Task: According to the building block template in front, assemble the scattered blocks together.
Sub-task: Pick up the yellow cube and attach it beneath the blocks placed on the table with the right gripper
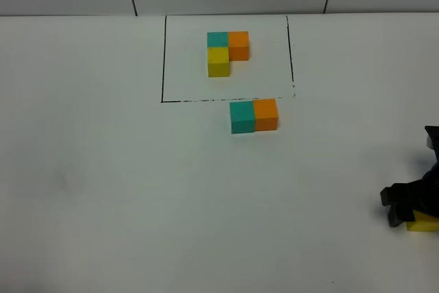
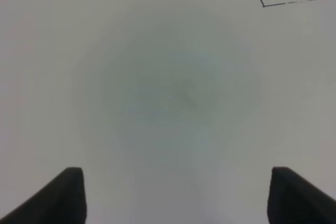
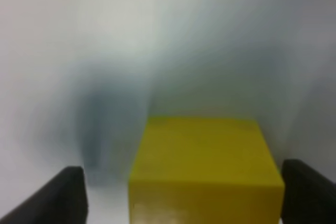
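**Item 1: building block template** (image 1: 228, 51). 3 small matte cubes, teal, orange and yellow, joined in an L. It is lying inside a thin black-lined rectangle (image 1: 163, 60) on the white table (image 1: 103, 169), well apart from both grippers.

**Item 2: small matte teal cube** (image 1: 241, 116) **and small matte orange cube** (image 1: 265, 114). These 2 are sitting touching, side by side, just outside the rectangle's near line. They are well apart from the right gripper, between it and the template. They are already matching the template's teal-orange row.

**Item 3: small matte yellow cube** (image 3: 205, 166). It is resting on the table directly between the fingers of the right gripper (image 3: 189, 196).

**Item 4: right gripper.** Its fingers are standing spread, 1 on each side of the yellow cube. Bare table is showing between 1 finger and the cube, so it is not pinching yet.

**Item 5: left gripper** (image 2: 181, 198). Its fingers are spread with nothing between them, and it is hanging over bare table. A corner of the rectangle is lying well ahead of it.

**Step in hand (judged):** the robot is picking up block 3 of 3.

**Next move (judged):**
- Close squarely on the yellow cube and lift it.
- Carry it to the pair and set it flush against the teal cube's near face.
- Avoid nudging either seated cube.
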Controlling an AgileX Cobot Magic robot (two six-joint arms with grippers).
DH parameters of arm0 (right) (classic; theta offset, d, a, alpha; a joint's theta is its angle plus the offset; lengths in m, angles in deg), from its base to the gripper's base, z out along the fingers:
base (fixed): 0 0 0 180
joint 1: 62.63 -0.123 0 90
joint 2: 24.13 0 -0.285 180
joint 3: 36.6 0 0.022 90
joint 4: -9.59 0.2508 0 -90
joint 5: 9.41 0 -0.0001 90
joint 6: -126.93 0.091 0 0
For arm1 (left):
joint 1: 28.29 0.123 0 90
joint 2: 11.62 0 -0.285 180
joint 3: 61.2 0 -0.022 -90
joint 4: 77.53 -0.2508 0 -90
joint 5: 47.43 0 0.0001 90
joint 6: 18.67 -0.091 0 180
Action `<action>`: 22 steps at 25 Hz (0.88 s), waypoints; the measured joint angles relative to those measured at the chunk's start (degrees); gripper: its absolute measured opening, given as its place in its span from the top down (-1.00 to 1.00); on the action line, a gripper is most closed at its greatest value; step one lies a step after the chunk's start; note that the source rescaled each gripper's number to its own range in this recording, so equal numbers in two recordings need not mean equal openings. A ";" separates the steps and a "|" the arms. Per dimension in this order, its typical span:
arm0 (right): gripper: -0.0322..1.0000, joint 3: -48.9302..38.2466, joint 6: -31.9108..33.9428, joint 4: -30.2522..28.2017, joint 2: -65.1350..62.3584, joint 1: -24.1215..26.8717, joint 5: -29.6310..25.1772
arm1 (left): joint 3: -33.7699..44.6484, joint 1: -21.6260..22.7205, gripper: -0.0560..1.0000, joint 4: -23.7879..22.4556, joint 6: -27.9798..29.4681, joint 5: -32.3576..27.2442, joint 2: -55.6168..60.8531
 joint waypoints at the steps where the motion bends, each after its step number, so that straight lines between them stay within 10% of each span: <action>1: -0.01 -0.48 0.00 0.00 0.00 0.00 0.33 | 0.00 0.00 -0.28 0.00 0.00 0.00 0.00; 7: 0.38 -1.25 0.06 0.00 0.00 0.00 1.73 | 0.00 0.00 -0.28 0.00 0.00 0.00 0.00; 10: 0.89 -1.25 0.06 0.00 0.00 0.00 2.01 | 0.00 0.00 -0.28 0.00 0.00 0.00 0.00; 22: 0.91 -1.25 2.56 3.97 -6.79 -3.05 -4.77 | 0.00 0.00 -0.28 0.00 0.00 0.00 0.00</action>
